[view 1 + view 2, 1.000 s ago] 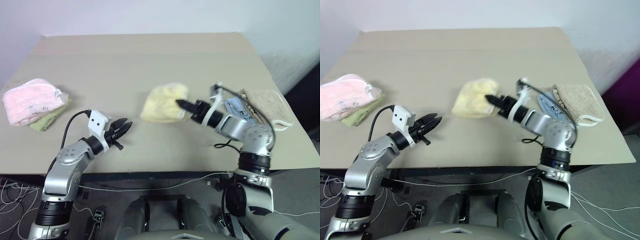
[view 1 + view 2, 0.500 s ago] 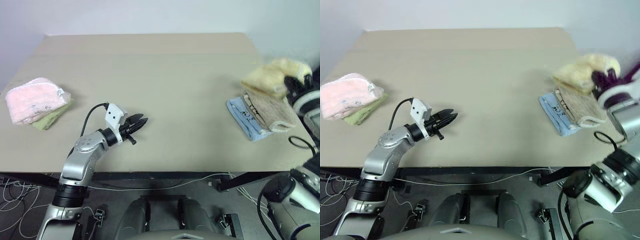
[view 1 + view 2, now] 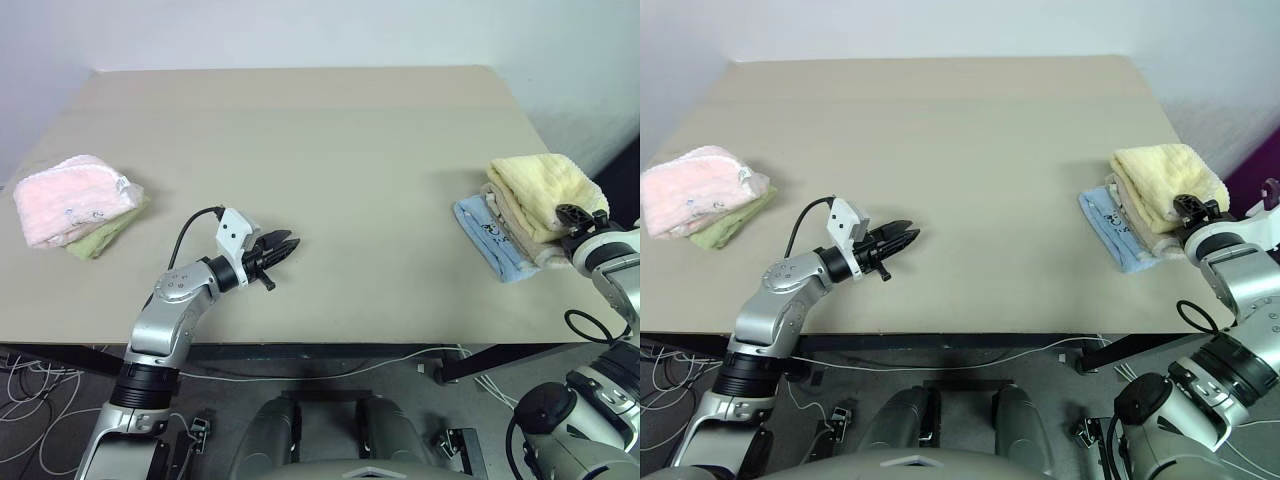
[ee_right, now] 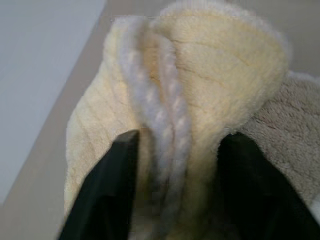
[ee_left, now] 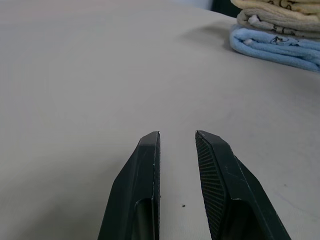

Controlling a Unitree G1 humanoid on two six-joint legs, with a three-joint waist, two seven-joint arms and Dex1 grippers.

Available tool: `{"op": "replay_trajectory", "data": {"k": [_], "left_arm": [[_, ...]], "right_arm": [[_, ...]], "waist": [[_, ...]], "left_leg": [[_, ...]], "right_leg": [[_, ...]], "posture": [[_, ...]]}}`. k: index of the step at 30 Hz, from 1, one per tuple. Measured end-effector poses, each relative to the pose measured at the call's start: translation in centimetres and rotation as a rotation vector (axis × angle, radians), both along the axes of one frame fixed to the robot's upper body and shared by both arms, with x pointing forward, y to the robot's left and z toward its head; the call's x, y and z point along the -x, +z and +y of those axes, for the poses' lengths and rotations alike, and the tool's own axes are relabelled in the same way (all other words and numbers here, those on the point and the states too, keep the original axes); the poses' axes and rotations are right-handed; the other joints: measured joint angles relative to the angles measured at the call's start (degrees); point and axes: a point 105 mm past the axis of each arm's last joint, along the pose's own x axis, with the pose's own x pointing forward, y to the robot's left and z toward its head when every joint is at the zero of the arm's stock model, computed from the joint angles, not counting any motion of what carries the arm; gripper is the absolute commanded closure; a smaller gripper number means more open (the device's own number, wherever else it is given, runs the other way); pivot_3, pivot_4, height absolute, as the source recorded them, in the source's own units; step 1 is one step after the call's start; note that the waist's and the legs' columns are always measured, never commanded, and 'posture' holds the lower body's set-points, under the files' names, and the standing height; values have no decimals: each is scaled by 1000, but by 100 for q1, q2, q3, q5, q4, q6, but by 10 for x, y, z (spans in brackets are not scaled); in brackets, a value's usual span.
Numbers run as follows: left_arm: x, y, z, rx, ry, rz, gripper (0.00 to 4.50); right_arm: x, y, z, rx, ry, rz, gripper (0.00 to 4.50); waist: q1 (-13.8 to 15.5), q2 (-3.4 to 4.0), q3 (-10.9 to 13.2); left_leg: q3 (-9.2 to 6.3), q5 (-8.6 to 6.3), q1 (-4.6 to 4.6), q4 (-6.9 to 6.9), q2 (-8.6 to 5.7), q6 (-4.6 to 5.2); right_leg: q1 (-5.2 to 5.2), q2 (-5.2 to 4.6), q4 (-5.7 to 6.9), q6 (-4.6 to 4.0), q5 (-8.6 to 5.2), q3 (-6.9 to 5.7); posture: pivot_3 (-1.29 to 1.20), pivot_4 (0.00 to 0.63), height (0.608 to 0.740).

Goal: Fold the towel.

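Towel (image 3: 536, 187) folded atop stack, between parted right gripper (image 4: 172, 187) fingers, unclamped

Towel (image 4: 220, 75): pale yellow terry cloth, ribbed pile, with a thick whitish corded edge (image 4: 165, 125). Beige towel (image 4: 280, 130) under it: coarser, nubbly cloth. Blue towel (image 5: 280, 45): soft, smooth-napped cloth with small dark print. Pink towel (image 3: 70, 198): fluffy cloth. Table (image 3: 330, 170): matt tan, smooth. Left gripper (image 5: 177, 142) fingers (image 5: 215, 165): black matt plastic, finely ridged pads. Arm shells: brushed silver metal look.

L end effector (image 5: 177, 142) ajar — R (image 4: 172, 145) agape
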Motion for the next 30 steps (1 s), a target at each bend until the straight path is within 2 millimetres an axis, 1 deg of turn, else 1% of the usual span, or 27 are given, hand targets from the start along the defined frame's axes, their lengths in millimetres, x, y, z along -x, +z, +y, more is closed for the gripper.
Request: {"op": "replay_trajectory", "data": {"k": [2, 3, 4, 9, 12, 13, 16, 17, 19, 21, 22, 25, 27, 30], "left_arm": [[0, 0, 0, -1, 0, 0, 3351], [0, 0, 0, -1, -1, 1, 3351], [0, 0, 0, -1, -2, 1, 3351], [1, -1, -1, -4, -12, 2, 3351], [0, -2, -1, -10, -9, 7, 3351], [0, -3, 0, -12, -5, 10, 3351], [-4, -6, 3, -31, 31, 6, 3351], [-7, -6, 7, -35, 55, 1, 3351], [-10, -6, 13, -42, 99, -7, 3351], [-14, -5, 20, -42, 146, -14, 3351], [-15, -4, 25, -41, 169, -18, 3351], [-15, -7, 37, -54, 223, -19, 3351], [-13, -12, 44, -53, 261, -8, 3351], [-12, -14, 55, -62, 307, -9, 3351]], "right_arm": [[0, 4, -4, 16, -26, -14, 660], [1, 7, -6, 29, -46, -25, 266], [1, 10, -9, 44, -64, -36, 24], [6, 31, -24, 122, -160, -103, 24], [2, 43, -22, 208, -159, -137, 24], [-1, 49, -17, 256, -140, -149, 24], [-13, 64, 11, 496, -21, -171, 24], [-19, 67, 29, 597, 53, -182, 24], [-27, 66, 62, 718, 187, -217, 24], [-34, 57, 99, 815, 342, -249, 24], [-36, 49, 117, 866, 422, -259, 24], [-36, 24, 158, 984, 615, -272, 24], [-35, 10, 177, 1034, 704, -289, 24], [-38, -3, 190, 1055, 755, -299, 24]], "waist": [[2, 0, 0], [1, 0, 0], [1, 0, 0], [1, 0, 0], [-5, 1, 0], [-15, 1, 1], [-25, 2, 1], [-28, 2, 1], [-21, 1, 1], [-10, 0, 2], [-6, -1, 1], [19, -1, 2], [21, -4, 3], [20, -4, 3]], "left_leg": [[0, 0, 0, 0, 0, 0], [0, 0, 0, 1, 0, 0], [0, 0, 0, 1, 0, 0], [0, 0, 0, 1, 0, 0], [1, 0, 1, 0, 0, 0], [1, 0, 2, 0, 1, 0], [0, 0, 4, -1, 4, 0], [1, 0, 4, -1, 4, 0], [0, 0, 4, 1, 4, 0], [-1, 0, 4, 2, 3, 0], [-1, 0, 4, 2, 3, 0], [-3, 0, 3, 4, -1, 0], [-5, 0, 3, 5, -3, -1], [-10, 0, 3, 5, -2, -2]], "right_leg": [[0, 0, 0, 0, 0, 0], [0, 0, 0, 0, 0, 0], [0, 0, 0, 0, 0, 0], [0, 1, 0, 0, 0, 0], [0, 2, 0, 0, 0, 0], [0, 3, 0, 0, 0, 0], [-1, 7, 0, 0, 0, 1], [0, 7, 0, 0, 0, 1], [0, 6, -1, 1, 0, 1], [0, 5, -1, 1, 0, 0], [0, 4, -1, 1, 0, 0], [1, -2, -2, 1, 0, -3], [1, -4, -3, 1, 0, -4], [1, -4, -2, 1, 0, -6]], "posture": [[0, 150, 740], [0, 150, 740], [0, 150, 740], [0, 150, 740], [0, 150, 740], [0, 150, 740], [0, 150, 740], [0, 150, 740], [0, 150, 740], [0, 150, 740], [0, 150, 740], [0, 150, 740], [0, 150, 740], [0, 150, 740]]}}
